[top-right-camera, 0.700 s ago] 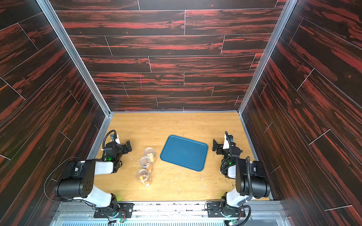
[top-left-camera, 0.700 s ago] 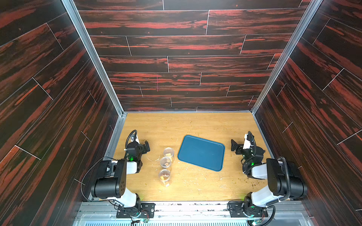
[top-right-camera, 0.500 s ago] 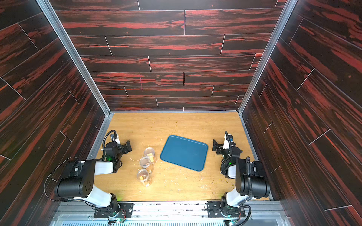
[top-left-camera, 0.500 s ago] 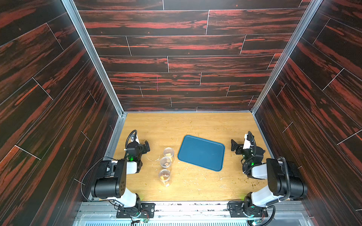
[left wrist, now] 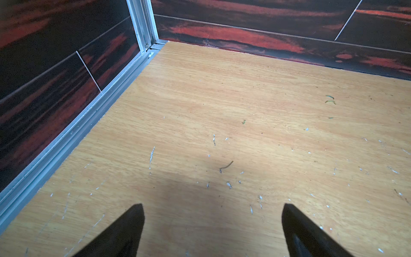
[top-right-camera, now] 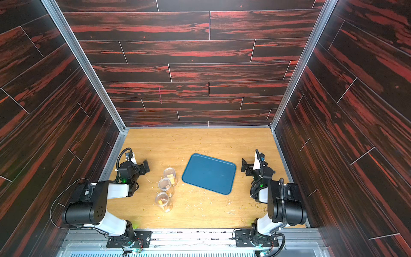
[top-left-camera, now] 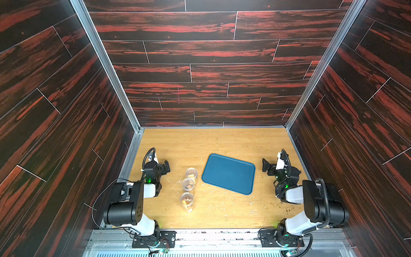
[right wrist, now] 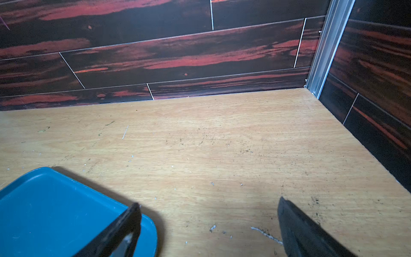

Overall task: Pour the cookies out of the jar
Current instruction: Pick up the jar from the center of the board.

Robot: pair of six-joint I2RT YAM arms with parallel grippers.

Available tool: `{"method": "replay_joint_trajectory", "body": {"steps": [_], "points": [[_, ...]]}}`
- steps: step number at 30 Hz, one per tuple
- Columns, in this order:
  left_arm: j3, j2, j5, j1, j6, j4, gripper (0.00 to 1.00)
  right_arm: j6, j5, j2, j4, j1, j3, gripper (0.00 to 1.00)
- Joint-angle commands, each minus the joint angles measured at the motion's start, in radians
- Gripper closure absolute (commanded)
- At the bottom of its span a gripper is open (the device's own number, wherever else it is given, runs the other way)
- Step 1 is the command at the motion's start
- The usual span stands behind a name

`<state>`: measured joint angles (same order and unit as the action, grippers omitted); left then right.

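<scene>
While my left gripper (top-left-camera: 166, 166) and right gripper (top-left-camera: 265, 164) both gape wide, holding nothing, the cookies (top-left-camera: 186, 201) lie in three clear jars (top-left-camera: 191, 172) low in the middle of both top views, just right of the left gripper; a blue tray (top-left-camera: 229, 173) separates them from the right gripper.

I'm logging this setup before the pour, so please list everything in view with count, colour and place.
table: one, light wood, cell floor
walls: three, dark red-streaked, around table
tray: one, blue, table centre, empty
jars: three, clear, upright row left of tray
cookies: count unclear, tan and yellow, inside jars
crumbs: many, pale, scattered on table
left tool: one, black, open over bare table
right tool: one, black, open beside tray corner
</scene>
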<state>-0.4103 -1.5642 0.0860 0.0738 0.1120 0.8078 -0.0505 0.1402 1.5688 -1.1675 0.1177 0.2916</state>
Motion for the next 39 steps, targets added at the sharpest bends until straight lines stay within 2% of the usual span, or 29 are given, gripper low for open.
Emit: {"method": "replay_joint_trajectory", "body": {"steps": [1, 5, 11, 13, 16, 17, 18, 20, 23, 25, 27, 29, 32, 36, 39], "points": [[-0.011, 0.015, -0.002, 0.006, -0.011, 0.032, 0.0, 0.01, 0.013, 0.002, -0.028, -0.003, -0.003, 0.01], [0.004, 0.0, -0.002, 0.005, -0.01, 0.084, 0.0, -0.018, 0.001, 0.005, -0.014, 0.013, 0.007, 0.01], [-0.02, 0.027, 0.004, 0.006, -0.009, 0.001, 0.0, -0.022, 0.001, -0.007, -0.011, 0.019, 0.002, 0.01], [-0.025, 0.049, 0.103, 0.006, 0.02, 0.013, 0.0, -0.035, -0.028, -0.048, 0.028, 0.019, 0.006, 0.01], [-0.158, 0.141, 0.26, 0.007, 0.1, -0.388, 0.0, -0.044, -0.069, -0.148, 0.149, 0.019, 0.025, 0.01], [-0.174, 0.159, 0.279, 0.007, 0.107, -0.423, 0.0, -0.049, -0.088, -0.181, 0.199, 0.019, 0.04, 0.01], [-0.163, 0.186, 0.272, 0.007, 0.107, -0.427, 0.0, -0.061, -0.114, -0.211, 0.265, 0.019, 0.063, 0.01], [-0.146, 0.256, 0.309, 0.007, 0.165, -0.441, 0.0, -0.178, -0.208, -0.27, 0.521, 0.022, 0.17, 0.01], [-0.245, 0.328, 0.424, 0.016, 0.334, -0.731, 0.0, -0.235, -0.202, -0.249, 0.984, 0.027, 0.452, 0.01], [-0.322, 0.34, 0.438, 0.02, 0.39, -0.906, 0.0, -0.265, -0.167, -0.184, 1.237, 0.027, 0.643, 0.01], [-0.383, 0.359, 0.395, 0.021, 0.423, -1.025, 0.0, -0.31, -0.101, -0.136, 1.377, 0.028, 0.774, 0.01], [-0.444, 0.37, 0.308, 0.021, 0.443, -1.11, 0.01, -0.361, 0.018, -0.133, 1.418, 0.027, 0.827, 0.02], [-0.504, 0.371, 0.142, 0.021, 0.43, -1.148, 0.02, -0.428, 0.163, -0.132, 1.452, 0.007, 0.875, 0.02], [-0.569, 0.369, -0.028, 0.013, 0.472, -1.214, 0.02, -0.409, 0.15, -0.069, 1.659, -0.083, 1.039, 0.03], [-0.603, 0.38, -0.122, -0.002, 0.477, -1.283, 0.02, -0.386, 0.185, -0.031, 1.762, -0.147, 1.117, 0.02]]}}
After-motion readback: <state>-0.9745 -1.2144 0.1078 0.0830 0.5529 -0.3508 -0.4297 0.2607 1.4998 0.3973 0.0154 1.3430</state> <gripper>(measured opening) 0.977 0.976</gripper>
